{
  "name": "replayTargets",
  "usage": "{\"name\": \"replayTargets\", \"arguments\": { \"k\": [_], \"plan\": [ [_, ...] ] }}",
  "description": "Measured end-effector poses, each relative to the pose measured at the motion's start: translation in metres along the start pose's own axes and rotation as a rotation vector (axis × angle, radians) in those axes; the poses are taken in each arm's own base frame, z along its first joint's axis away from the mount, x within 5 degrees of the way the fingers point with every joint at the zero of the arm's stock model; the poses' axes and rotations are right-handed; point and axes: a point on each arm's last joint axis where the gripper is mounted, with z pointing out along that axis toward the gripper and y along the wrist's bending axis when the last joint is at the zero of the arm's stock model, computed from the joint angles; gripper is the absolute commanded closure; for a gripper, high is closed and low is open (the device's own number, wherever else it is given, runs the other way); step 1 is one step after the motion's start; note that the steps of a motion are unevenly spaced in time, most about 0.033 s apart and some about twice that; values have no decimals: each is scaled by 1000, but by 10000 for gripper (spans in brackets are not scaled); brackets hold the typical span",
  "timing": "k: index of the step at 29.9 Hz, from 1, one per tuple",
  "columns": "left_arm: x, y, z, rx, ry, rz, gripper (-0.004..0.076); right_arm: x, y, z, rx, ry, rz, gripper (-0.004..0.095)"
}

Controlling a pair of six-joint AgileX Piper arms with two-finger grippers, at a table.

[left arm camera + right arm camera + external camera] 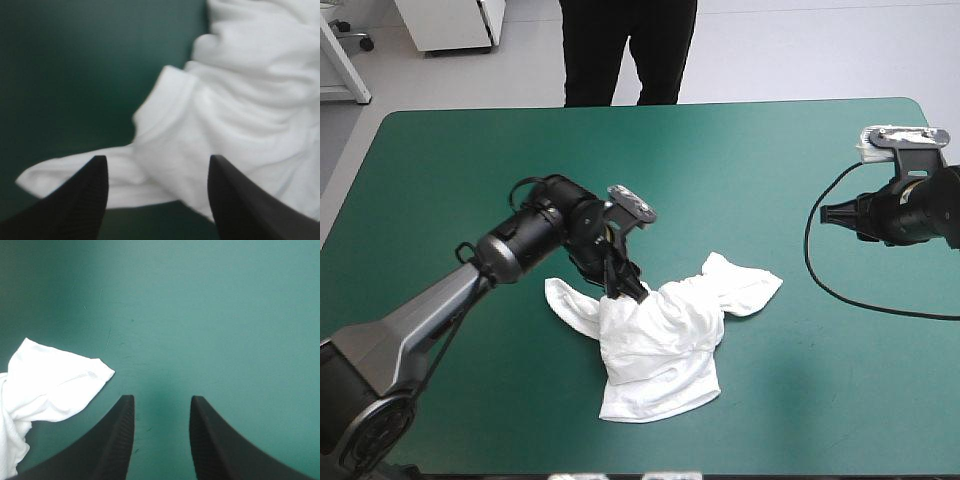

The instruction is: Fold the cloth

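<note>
The left claw, open, hangs over the crumpled shirt, centre frame — closing here risks pinching several layers. Right claw — open, far right.

- The T-shirt lies on the table, about mid-width, toward the near edge.
- The left gripper is over its far left part.
- The right gripper is well apart, by the right edge.
</note>
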Motion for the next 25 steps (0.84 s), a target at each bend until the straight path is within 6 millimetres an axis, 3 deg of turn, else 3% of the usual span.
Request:
{"name": "replayTargets", "arguments": {
  "k": [7, 10, 16, 25],
  "plan": [
    [28, 56, -47, -99, -87, -175, 309, 0, 0, 0, 0, 1, 0, 561],
    [46, 68, -52, -117, -82, -230, 309, 0, 0, 0, 0, 1, 0, 561],
    [73, 71, -32, -111, -5, -269, 309, 0, 0, 0, 0, 1, 0, 561],
    [63, 84, 6, -104, 12, -288, 307, 0, 1, 1, -15, 4, 5, 561]
  ]
}}
